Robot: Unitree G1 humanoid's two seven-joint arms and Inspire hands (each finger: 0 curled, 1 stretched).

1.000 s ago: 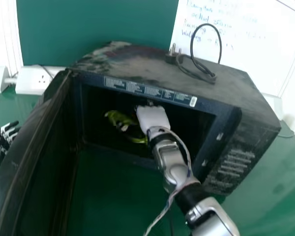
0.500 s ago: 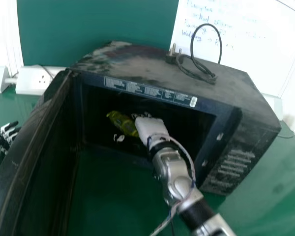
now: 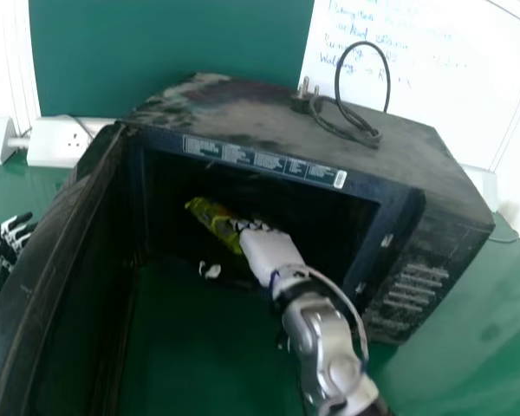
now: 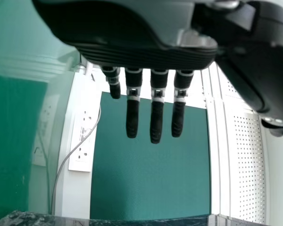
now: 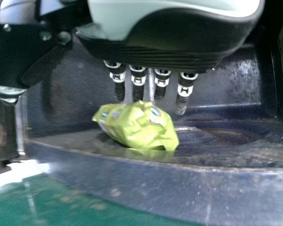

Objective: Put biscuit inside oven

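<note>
Inside the boxy black oven (image 3: 269, 120), a crumpled yellow-green packet (image 3: 210, 218) lies near the white-backed right hand (image 3: 269, 251), loosely spread; left of the oven, the black-fingered left hand (image 3: 14, 236) is spread.

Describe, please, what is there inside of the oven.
Inside the oven lies a green packet, and the right hand is in there beside it. The floor directly under the packet is covered, and the hand hides part of the back wall.
</note>
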